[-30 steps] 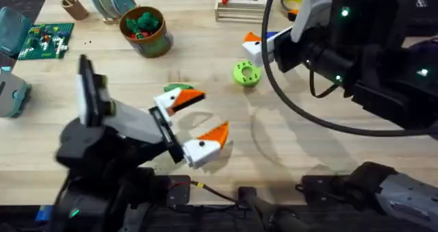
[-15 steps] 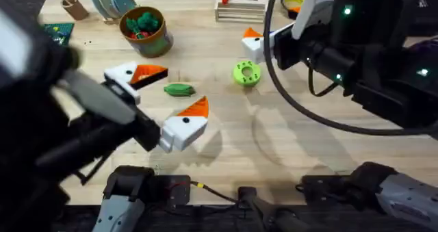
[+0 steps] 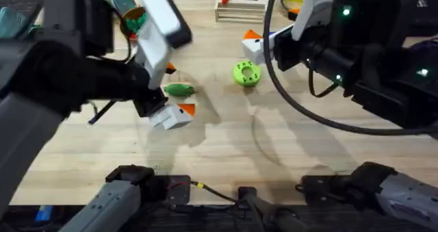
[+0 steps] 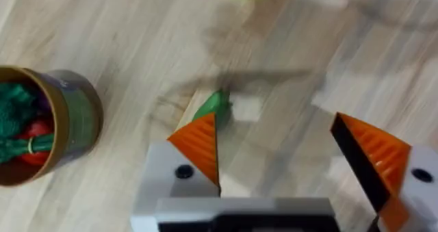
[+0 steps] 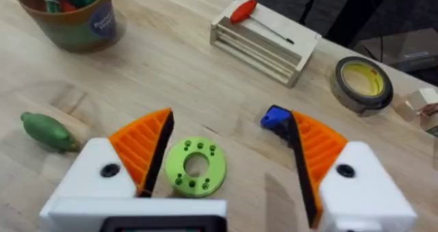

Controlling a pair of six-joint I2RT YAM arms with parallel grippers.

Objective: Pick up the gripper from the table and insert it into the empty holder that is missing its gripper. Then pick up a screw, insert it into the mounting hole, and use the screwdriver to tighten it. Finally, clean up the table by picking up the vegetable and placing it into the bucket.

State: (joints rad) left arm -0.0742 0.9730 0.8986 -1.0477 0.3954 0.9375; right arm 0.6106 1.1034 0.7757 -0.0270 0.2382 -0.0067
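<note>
The dark-green vegetable (image 3: 180, 89) lies on the table left of centre. My left gripper (image 3: 170, 91) hangs open over it, one finger on each side in the overhead view. In the left wrist view the vegetable (image 4: 213, 105) lies just past one orange-padded finger, and the left gripper (image 4: 287, 150) holds nothing. My right gripper (image 5: 229, 150) is open above the lime-green disc (image 5: 196, 167). A blue and black object peeks out behind one of its fingers. The bucket (image 5: 68, 16) stands at the far left. The loose gripper part and the screws are out of view.
A wooden rack (image 3: 239, 9) with a red-handled tool sits at the far edge, with a yellow tape roll (image 5: 363, 81) beside it. The lime-green disc (image 3: 246, 73) lies mid-table. My left arm rises large and dark over the table's left side, covering part of the bucket (image 3: 133, 20).
My left arm has swung up and away from the near edge, and its open gripper has come over the vegetable. The right arm has not moved.
</note>
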